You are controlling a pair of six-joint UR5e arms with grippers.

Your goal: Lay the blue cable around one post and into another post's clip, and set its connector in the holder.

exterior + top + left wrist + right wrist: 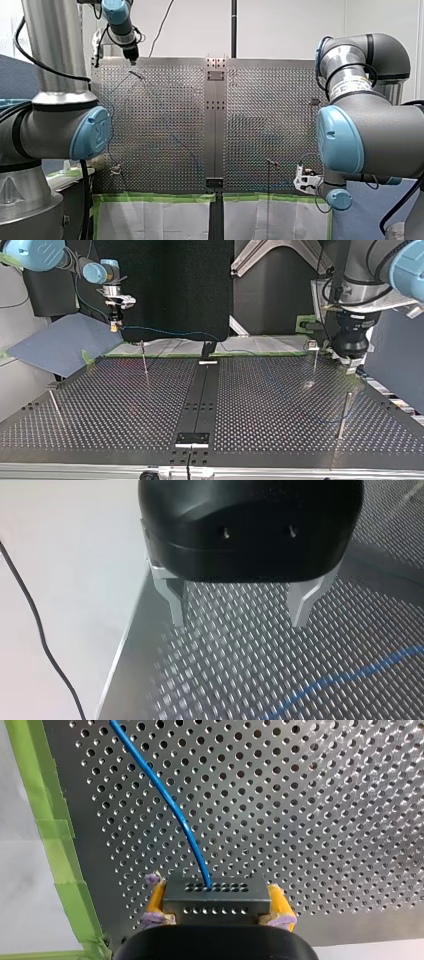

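Observation:
The blue cable (172, 805) leaves a grey connector (215, 895), and my right gripper (215, 892) has its yellow pads shut on that connector above the table's taped edge. In the top view my right gripper (115, 325) hangs at the far left, and the cable (175, 332) runs from it toward the middle. My left gripper (240, 615) is black with metal fingers, which stand open and empty just above the perforated plate. A stretch of cable (340, 677) lies ahead of it. In the top view my left gripper (350, 357) is at the right.
Thin posts stand on the perforated table (125, 410): one (144, 360) at the far left, one (55, 407) at the near left, one (342, 415) at the near right, and one with a clip (313, 346) at the far right. A black strip (200, 400) runs down the middle. Green tape (60, 855) lines the edge.

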